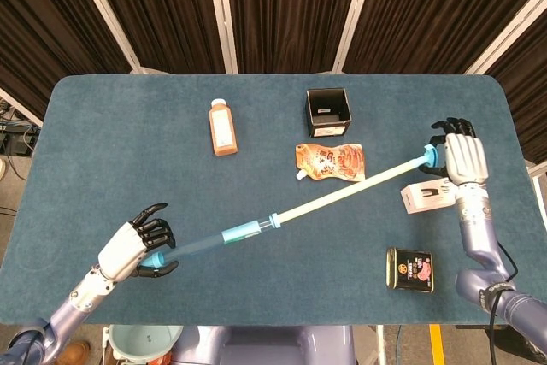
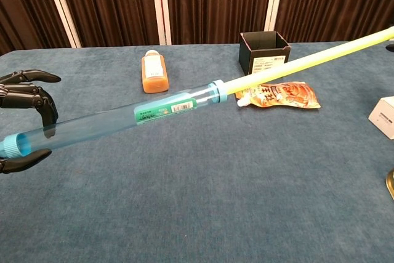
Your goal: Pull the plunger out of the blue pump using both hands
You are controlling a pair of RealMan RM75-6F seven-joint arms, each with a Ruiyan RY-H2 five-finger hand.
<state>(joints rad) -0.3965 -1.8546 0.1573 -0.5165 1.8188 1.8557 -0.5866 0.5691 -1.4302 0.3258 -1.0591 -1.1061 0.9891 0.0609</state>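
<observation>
The blue pump point(image 1: 209, 241) point(image 2: 117, 122) is a clear blue tube held above the table, slanting from lower left to upper right. Its pale yellow-green plunger rod point(image 1: 350, 193) point(image 2: 308, 61) sticks far out of the tube's collar point(image 2: 217, 89). My left hand point(image 1: 137, 250) point(image 2: 24, 115) grips the tube's capped end. My right hand point(image 1: 457, 160) holds the plunger's blue handle at the far right; in the chest view only a fingertip shows at the frame edge.
An orange juice bottle point(image 1: 222, 128) lies at the back left, a black open box point(image 1: 328, 112) at the back middle, and an orange snack pouch point(image 1: 331, 162) under the rod. A white box point(image 1: 427, 197) and a tin can point(image 1: 409, 269) sit near my right arm.
</observation>
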